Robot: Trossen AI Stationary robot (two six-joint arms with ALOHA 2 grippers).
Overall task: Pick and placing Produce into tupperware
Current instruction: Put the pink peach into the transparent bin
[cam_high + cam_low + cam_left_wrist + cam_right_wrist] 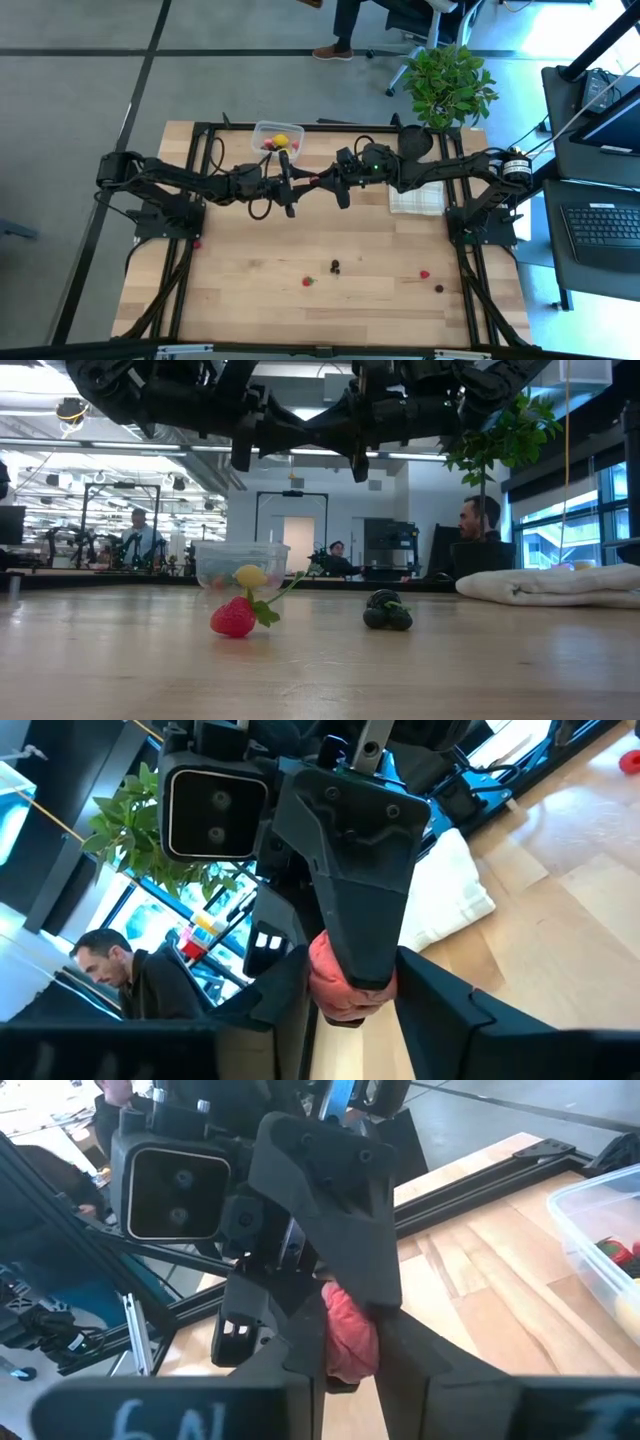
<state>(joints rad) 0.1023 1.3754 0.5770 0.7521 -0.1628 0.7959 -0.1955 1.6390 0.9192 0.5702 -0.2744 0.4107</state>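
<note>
Left gripper (291, 185) and right gripper (335, 187) meeting mid-air beside tub (277, 137), both pinching one pink berry (340, 985).

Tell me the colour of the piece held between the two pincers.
Pinkish red, clearest in the right wrist view.

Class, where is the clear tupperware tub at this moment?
In the high view the tupperware tub sits at the table's far edge, left of centre, just beyond the two arms' meeting point, with the white cloth away to its right.
</note>
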